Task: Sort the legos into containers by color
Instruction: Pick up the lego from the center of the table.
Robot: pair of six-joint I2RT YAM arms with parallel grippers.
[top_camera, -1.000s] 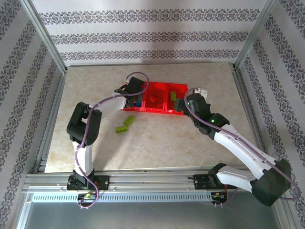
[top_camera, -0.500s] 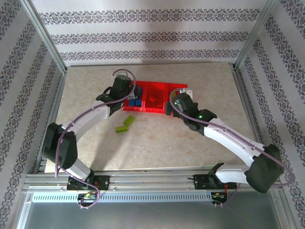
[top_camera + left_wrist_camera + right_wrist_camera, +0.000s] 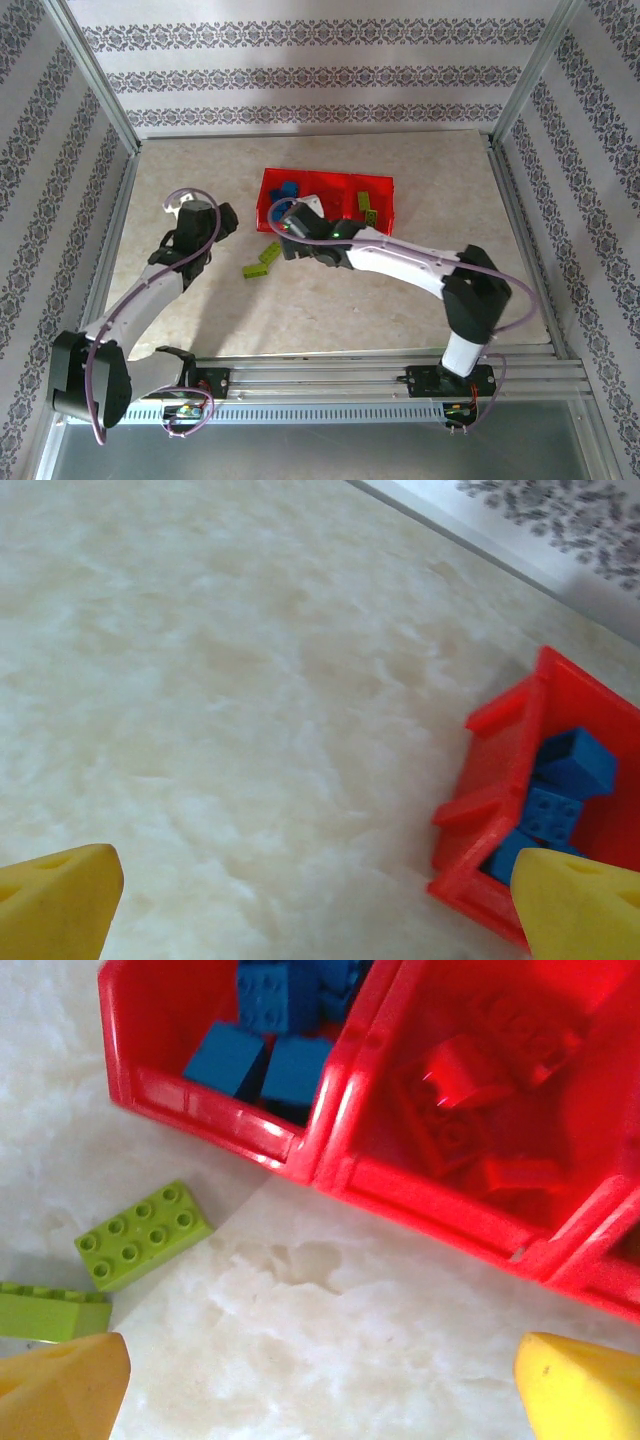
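Observation:
The translucent red tray lies at the table's middle back. Blue legos fill its left compartment, red legos the middle one, and lime green legos the right one. Two lime green legos lie on the table in front of the tray's left end. My right gripper hovers open just right of them; both bricks show at the left of the right wrist view. My left gripper is open over bare table left of the tray.
The marble-patterned table is framed by metal rails and patterned walls. My right arm stretches across the front of the tray from the near right. Open room lies left and in front of the loose bricks.
My left arm has pulled back leftwards from the tray's blue compartment. My right arm has swung left from the tray's right end to the front of its left end, near the loose green bricks.

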